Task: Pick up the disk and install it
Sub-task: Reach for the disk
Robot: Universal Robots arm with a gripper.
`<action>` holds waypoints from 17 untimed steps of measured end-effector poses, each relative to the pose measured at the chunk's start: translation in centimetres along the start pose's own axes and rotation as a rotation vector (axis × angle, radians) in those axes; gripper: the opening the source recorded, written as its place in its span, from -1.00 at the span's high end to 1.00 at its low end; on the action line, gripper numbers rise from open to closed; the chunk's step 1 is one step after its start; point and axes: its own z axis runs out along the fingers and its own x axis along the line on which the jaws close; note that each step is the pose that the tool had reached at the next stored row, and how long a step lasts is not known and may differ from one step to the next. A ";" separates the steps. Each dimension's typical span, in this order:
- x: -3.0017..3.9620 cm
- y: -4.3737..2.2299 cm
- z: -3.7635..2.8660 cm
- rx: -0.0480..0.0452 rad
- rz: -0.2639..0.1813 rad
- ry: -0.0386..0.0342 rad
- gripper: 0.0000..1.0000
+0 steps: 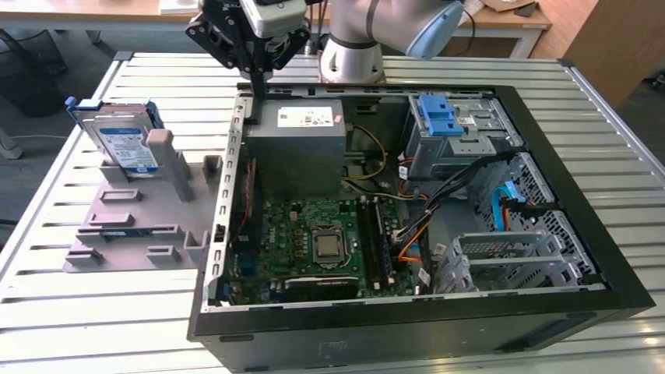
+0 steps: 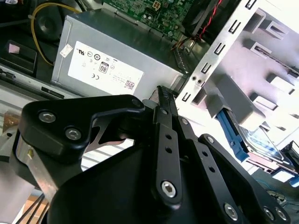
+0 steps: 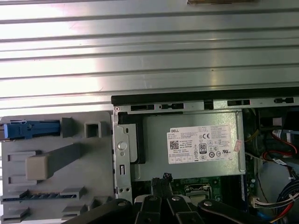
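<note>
The disk [image 1: 124, 145] is standing on edge in a slot of the grey holding fixture [image 1: 135, 212]. The fixture is lying on the slatted metal surface [image 1: 83, 327], beside the open computer case [image 1: 416, 327].

The disk is sitting well apart from the fingers [image 1: 255, 72], lower and toward the exterior view's left of them. The fingers are pressing together tip to tip and are gripping nothing. They are hanging above the case wall, near the power supply [image 1: 301, 140].

The drive cage [image 1: 469, 144] with its blue latch [image 1: 441, 113] is lying farther from the fingers, beyond the power supply on the side away from the disk.

Judged from this layout, the task is standing at its start. The pick-up is not yet done, and the installation is likewise outstanding.
</note>
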 end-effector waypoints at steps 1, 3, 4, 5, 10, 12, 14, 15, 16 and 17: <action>0.00 0.00 0.00 -0.0001 0.000 -0.0001 0.79; 0.06 0.00 0.00 -0.0001 0.000 -0.0001 0.79; 0.09 -0.01 0.00 -0.0001 0.000 -0.0001 0.79; 0.15 -0.01 0.00 -0.0001 0.000 -0.0001 0.79; 0.65 0.00 -0.01 -0.0001 0.000 -0.0001 0.79; 0.87 0.04 -0.01 -0.0002 0.000 -0.0002 0.79; 1.10 0.06 -0.02 0.0000 0.000 0.0000 0.79; 1.21 0.06 -0.01 -0.0001 0.000 -0.0001 0.79; 1.29 0.07 0.00 -0.0002 0.000 -0.0002 0.79; 1.37 0.10 0.00 -0.0001 0.000 -0.0001 0.79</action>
